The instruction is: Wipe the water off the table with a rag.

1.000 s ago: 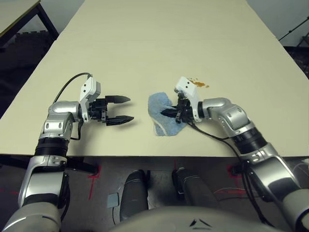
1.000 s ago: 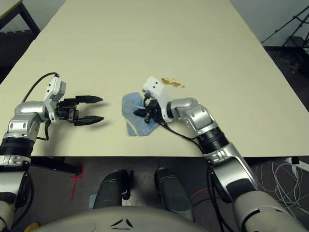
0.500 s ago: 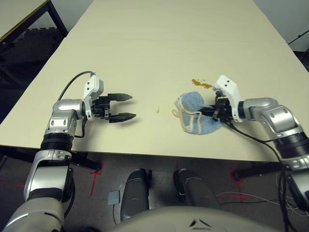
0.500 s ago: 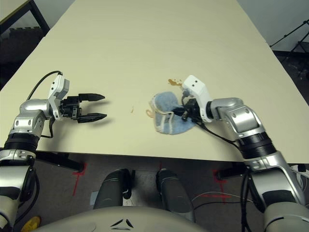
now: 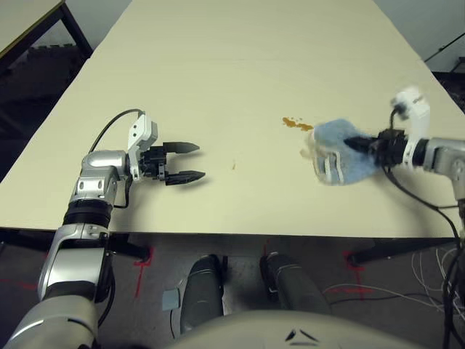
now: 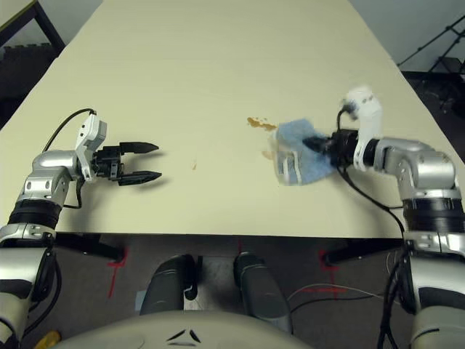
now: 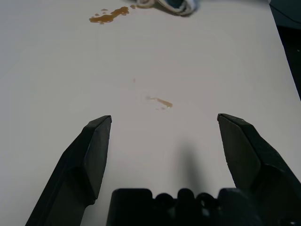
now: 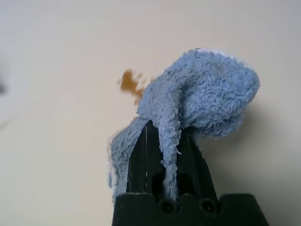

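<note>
The light blue rag [image 5: 340,153] is bunched up on the table [image 5: 240,58], right of centre, with my right gripper [image 5: 361,145] shut on it. In the right wrist view the rag [image 8: 202,101] drapes over the closed fingers [image 8: 186,155]. An orange-brown patch of water [image 5: 296,123] lies just left of the rag and a little farther back. A small smear [image 5: 305,153] touches the rag's left edge, and a tiny drop [image 5: 234,166] sits mid-table. My left gripper [image 5: 190,161] hovers open at the left, pointing toward that drop [image 7: 160,102].
The table's front edge runs close below both grippers. A smaller table with a black frame [image 5: 22,22] stands at the far left. A dark stand [image 5: 447,51] and floor cables [image 6: 320,294] lie beyond the right side.
My right gripper has swept the rag from the middle of the table to the right, past the orange-brown patch, leaving small smears behind. The left gripper has stayed put.
</note>
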Controlling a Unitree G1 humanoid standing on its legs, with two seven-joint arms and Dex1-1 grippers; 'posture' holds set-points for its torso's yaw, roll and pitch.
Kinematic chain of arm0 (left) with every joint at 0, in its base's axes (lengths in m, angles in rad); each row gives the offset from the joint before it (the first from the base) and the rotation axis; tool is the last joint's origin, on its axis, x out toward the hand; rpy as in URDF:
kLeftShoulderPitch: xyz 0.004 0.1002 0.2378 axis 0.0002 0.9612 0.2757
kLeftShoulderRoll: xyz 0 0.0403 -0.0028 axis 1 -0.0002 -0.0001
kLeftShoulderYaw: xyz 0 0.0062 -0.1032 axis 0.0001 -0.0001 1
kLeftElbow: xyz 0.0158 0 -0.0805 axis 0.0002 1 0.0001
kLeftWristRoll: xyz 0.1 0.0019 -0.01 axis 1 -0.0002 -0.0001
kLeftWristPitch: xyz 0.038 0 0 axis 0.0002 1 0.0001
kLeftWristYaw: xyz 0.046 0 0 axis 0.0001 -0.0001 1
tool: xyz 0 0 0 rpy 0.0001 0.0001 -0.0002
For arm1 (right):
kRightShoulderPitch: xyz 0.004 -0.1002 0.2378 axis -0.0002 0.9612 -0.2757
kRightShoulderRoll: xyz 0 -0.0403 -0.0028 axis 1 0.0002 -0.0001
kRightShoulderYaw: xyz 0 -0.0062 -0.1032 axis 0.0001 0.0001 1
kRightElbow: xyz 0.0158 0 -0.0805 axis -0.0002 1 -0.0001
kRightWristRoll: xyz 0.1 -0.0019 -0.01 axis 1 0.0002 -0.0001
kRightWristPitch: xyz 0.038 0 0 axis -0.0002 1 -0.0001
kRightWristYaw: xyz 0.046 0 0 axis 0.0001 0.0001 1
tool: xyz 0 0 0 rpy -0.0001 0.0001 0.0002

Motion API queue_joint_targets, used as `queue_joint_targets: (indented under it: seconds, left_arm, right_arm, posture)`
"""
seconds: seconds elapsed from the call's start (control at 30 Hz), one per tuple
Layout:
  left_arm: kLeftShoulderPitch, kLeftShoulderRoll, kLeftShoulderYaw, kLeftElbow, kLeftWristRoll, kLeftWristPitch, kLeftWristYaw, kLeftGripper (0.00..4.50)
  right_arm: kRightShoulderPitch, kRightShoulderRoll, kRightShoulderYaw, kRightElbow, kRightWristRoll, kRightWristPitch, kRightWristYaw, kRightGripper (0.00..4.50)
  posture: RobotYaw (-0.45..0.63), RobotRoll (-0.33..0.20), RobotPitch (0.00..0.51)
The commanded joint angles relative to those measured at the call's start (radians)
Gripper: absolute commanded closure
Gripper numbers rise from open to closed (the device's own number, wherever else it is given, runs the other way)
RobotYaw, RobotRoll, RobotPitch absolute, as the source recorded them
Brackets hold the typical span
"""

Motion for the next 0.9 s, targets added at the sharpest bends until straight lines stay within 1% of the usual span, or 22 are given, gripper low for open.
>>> queue_joint_targets:
  seconds: [0.03, 0.13, 0.27, 0.5, 0.7, 0.9]
  left_arm:
    - [-0.018, -0.005, -0.008, 0.021, 0.016, -0.009, -0.009, 0.00]
    - [-0.026, -0.003, -0.008, 0.028, 0.018, -0.011, -0.010, 0.00]
    - [-0.033, 0.001, -0.006, 0.032, 0.018, -0.013, -0.010, 0.00]
    - [-0.032, 0.010, -0.002, 0.028, 0.016, -0.014, -0.008, 0.00]
    - [-0.022, 0.014, 0.001, 0.017, 0.014, -0.013, -0.005, 0.00]
    - [-0.025, 0.017, 0.000, 0.020, 0.016, -0.015, -0.005, 0.00]
  right_arm:
    - [-0.062, 0.042, -0.049, 0.092, 0.001, -0.093, -0.070, 4.48]
    - [-0.092, 0.073, -0.029, 0.170, -0.034, -0.164, -0.095, 4.48]
    - [-0.119, 0.112, 0.053, 0.282, -0.122, -0.256, -0.110, 4.48]
    - [-0.169, 0.138, 0.184, 0.524, -0.289, -0.436, -0.123, 4.48]
    - [-0.199, 0.192, 0.221, 0.616, -0.329, -0.489, -0.095, 4.48]
    - [-0.231, 0.305, 0.264, 0.643, -0.361, -0.499, -0.074, 4.48]
  posture:
    - [-0.35, 0.000, 0.102]
    - [-0.35, 0.000, 0.102]
    - [-0.34, 0.000, 0.102]
    - [-0.33, 0.000, 0.102]
    - [-0.32, 0.000, 0.102]
    - [-0.32, 0.000, 0.108]
